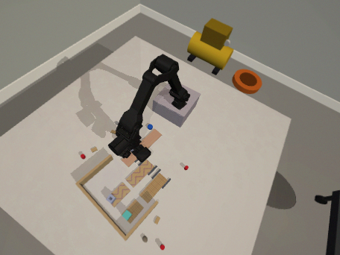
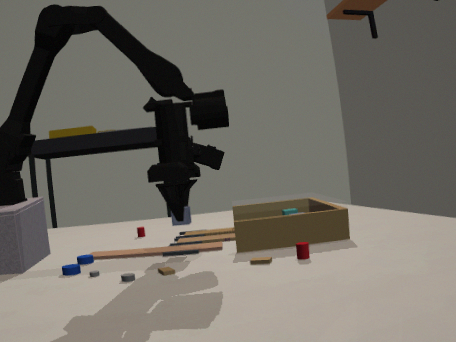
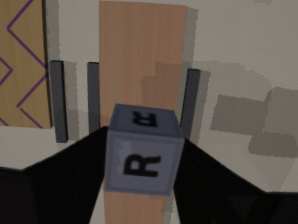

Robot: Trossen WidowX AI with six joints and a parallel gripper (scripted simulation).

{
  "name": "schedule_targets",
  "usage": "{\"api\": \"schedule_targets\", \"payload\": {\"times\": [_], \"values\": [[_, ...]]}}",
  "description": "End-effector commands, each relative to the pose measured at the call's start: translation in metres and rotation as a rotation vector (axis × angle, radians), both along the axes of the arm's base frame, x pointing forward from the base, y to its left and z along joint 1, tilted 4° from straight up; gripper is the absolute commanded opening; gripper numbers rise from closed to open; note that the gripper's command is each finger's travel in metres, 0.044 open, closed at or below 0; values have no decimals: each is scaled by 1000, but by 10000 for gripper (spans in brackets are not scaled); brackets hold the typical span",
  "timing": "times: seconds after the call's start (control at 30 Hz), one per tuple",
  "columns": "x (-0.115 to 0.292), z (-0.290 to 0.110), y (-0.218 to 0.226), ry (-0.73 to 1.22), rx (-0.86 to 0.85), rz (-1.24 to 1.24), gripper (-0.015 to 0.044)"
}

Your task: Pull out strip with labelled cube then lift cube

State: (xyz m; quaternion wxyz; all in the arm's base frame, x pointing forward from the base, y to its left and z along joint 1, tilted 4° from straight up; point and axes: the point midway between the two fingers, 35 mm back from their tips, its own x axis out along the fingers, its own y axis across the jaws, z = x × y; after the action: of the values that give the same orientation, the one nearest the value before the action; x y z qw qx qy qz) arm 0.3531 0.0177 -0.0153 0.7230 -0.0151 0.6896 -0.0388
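My gripper [image 2: 180, 218] [image 3: 141, 138] is shut on the grey-blue cube [image 2: 187, 217] [image 3: 132, 180] marked R, which hangs above the plain orange strip. That strip [image 1: 153, 138] [image 2: 125, 252] [image 3: 142, 45] is in one piece and lies outside the box between dark guide rails [image 3: 192, 100]. The zigzag strip [image 1: 139, 174] shows as separate pieces with a gap; a grey-blue cube [image 1: 111, 198] is on its inner piece. The grid-patterned strip [image 1: 158, 183] is also broken, with a teal cube [image 1: 127, 215] at its inner end. The gripper hides its fingertips in the top view.
The wooden-walled box [image 1: 101, 210] [image 2: 292, 233] stands beyond the orange strip. Red cylinders [image 1: 83, 156] [image 2: 302, 250], blue discs [image 2: 71, 269], grey discs [image 2: 128, 277] and small tan blocks [image 2: 261, 260] lie around it. The arm stands on a pale block [image 1: 169, 113].
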Motion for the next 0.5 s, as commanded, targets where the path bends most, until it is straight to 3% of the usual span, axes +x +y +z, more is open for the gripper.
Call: {"api": "schedule_targets", "payload": {"times": [0.0,0.47], "values": [[-8,-1,0,10,3,-3,0],[-48,-2,-2,13,3,-3,0]]}}
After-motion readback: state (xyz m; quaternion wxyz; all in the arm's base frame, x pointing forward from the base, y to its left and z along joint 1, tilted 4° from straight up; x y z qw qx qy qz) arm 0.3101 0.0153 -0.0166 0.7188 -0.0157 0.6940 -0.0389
